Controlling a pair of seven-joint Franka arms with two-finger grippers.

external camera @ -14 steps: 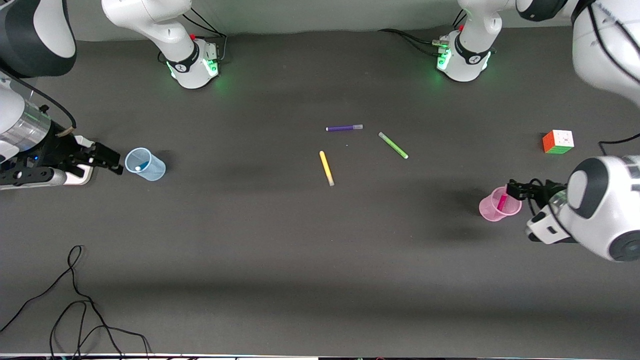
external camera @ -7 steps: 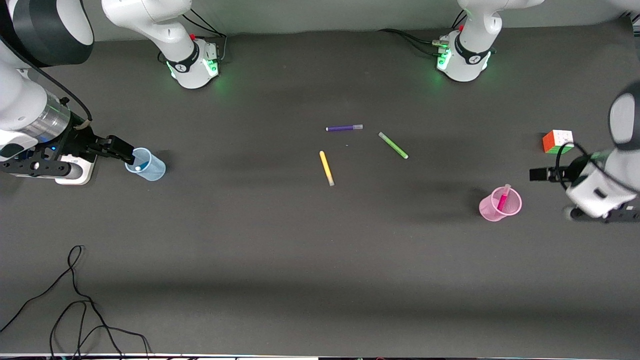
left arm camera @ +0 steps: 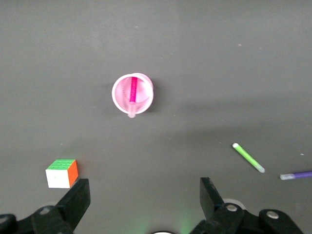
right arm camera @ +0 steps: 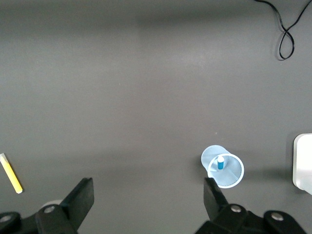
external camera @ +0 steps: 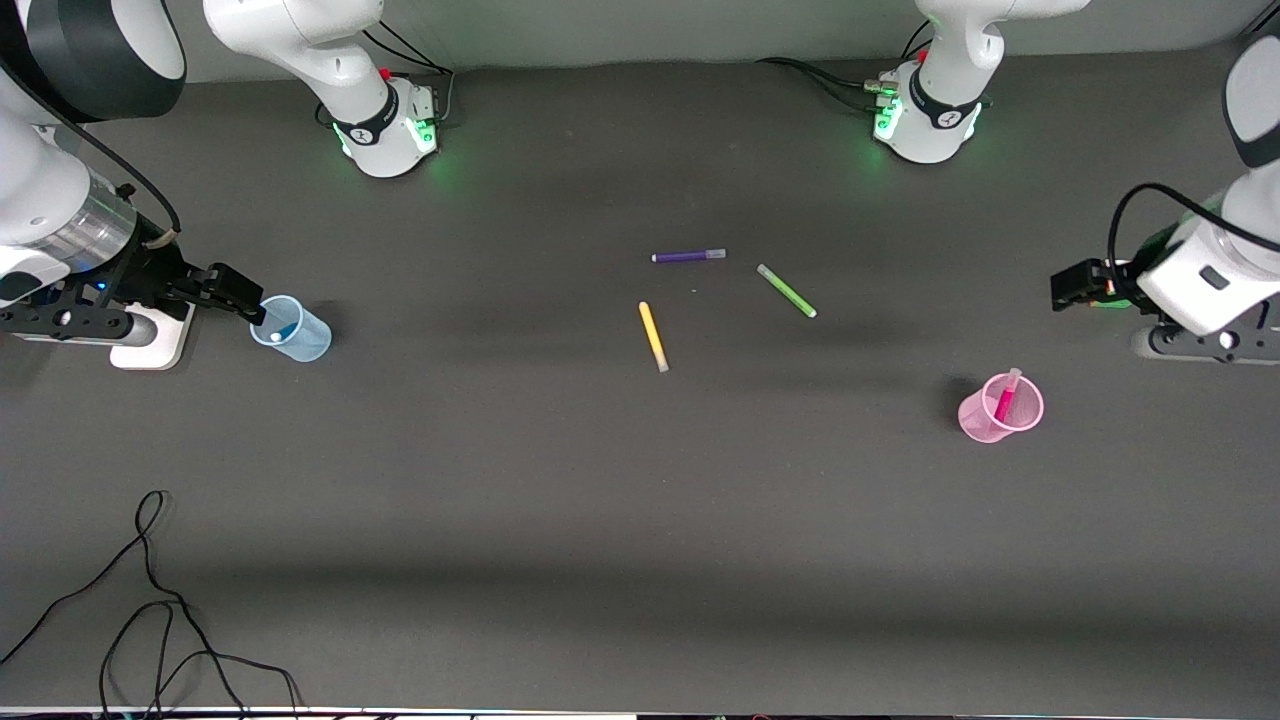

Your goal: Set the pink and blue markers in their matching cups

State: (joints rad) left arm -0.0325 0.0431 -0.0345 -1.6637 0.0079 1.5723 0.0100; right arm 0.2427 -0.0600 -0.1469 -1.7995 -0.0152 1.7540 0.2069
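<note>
The pale blue cup (external camera: pixel 298 337) stands at the right arm's end of the table with the blue marker (external camera: pixel 276 335) upright in it; both also show in the right wrist view, cup (right arm camera: pixel 229 174) and marker (right arm camera: pixel 220 162). The pink cup (external camera: pixel 985 420) stands at the left arm's end with the pink marker (external camera: pixel 1006 398) leaning in it, as the left wrist view shows, cup (left arm camera: pixel 119 95) and marker (left arm camera: pixel 133 90). My right gripper (external camera: pixel 245 300) is open and empty, up beside the blue cup's rim. My left gripper (external camera: pixel 1065 288) is open and empty, over the table near the cube.
Purple (external camera: pixel 688 256), green (external camera: pixel 786 290) and yellow (external camera: pixel 653 336) markers lie mid-table. A colour cube (left arm camera: pixel 62 173) sits by my left gripper, hidden in the front view. A white block (external camera: pixel 150 345) lies under the right arm. A black cable (external camera: pixel 150 600) loops at the near edge.
My left gripper has drawn back from the pink cup's rim, leaving the pink marker in the cup, and now covers the cube. My right gripper has shifted slightly beside the blue cup.
</note>
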